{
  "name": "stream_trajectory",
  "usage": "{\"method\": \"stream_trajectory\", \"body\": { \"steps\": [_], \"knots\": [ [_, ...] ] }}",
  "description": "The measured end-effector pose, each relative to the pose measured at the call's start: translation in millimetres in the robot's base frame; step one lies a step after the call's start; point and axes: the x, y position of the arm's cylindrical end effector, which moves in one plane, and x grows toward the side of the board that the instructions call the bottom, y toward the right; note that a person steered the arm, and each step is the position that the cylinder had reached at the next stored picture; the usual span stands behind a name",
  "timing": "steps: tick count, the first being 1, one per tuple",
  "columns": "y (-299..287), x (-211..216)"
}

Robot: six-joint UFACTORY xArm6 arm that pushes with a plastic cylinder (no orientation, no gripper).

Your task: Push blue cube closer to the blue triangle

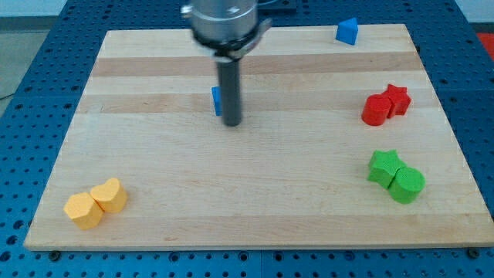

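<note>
The blue cube (217,100) sits on the wooden board left of centre, mostly hidden behind my rod; only its left edge shows. My tip (232,122) rests on the board right against the cube, at its right and front side. The blue triangle (346,32) lies near the board's top edge, far to the right of the cube.
A red cylinder (376,110) and a red star (397,99) touch at the right. A green star (384,166) and a green cylinder (407,185) touch at the lower right. Two yellow blocks (96,204) sit at the lower left. The board (247,193) lies on a blue perforated table.
</note>
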Motion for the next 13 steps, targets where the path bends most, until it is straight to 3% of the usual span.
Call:
{"method": "stream_trajectory", "body": {
  "steps": [1, 2, 3, 4, 5, 6, 7, 8, 9, 10, 13],
  "knots": [
    [-65, -9],
    [-45, -50],
    [35, -79],
    [68, -105],
    [18, -96],
    [3, -51],
    [29, -25],
    [83, -36],
    [128, -83],
    [136, -109],
    [61, -37]
  ]
}}
